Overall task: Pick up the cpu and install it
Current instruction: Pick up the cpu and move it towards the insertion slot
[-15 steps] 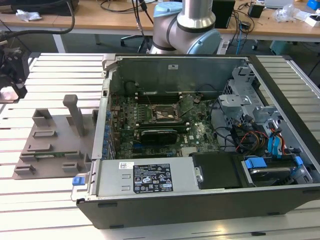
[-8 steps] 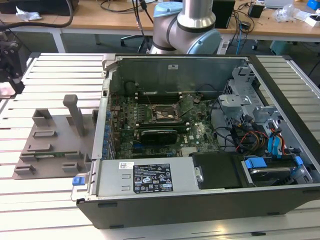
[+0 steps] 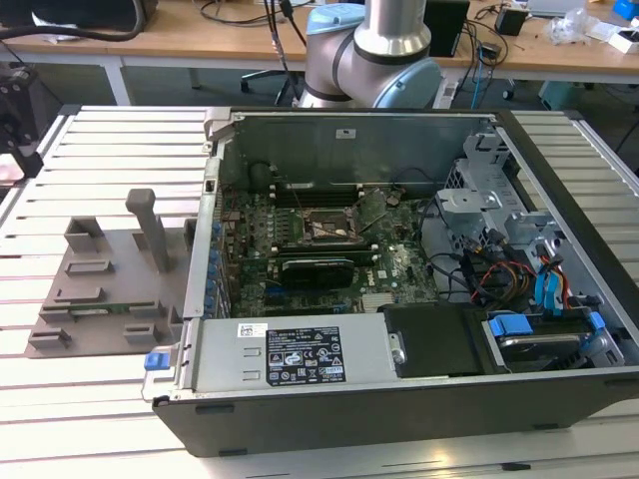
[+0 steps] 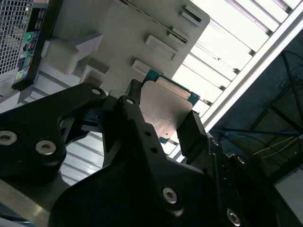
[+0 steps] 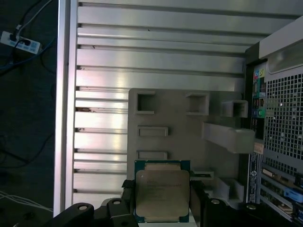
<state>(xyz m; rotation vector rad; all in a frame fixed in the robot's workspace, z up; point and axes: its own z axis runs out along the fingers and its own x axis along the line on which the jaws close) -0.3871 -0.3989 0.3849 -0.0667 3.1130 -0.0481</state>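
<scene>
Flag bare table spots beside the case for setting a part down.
Free: slatted table behind the grey tray, the strip in front of it, and the slats at the exterior view's right of the computer case. Crowded: inside the case, cables and drive bays by the expansion card. The hand holds the cpu.

Slatted metal tabletop (image 3: 110, 150), long wooden desk (image 3: 180, 40) behind, dark floor (image 5: 28, 109)

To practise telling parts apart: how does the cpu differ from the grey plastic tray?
The cpu is small, with a silvery metal top; the grey plastic tray is far larger and matt. The cpu is flat; the tray carries upright posts and raised blocks. The cpu sits clamped in the gripper, whereas the tray lies on the slatted table. Both look greyish.
</scene>
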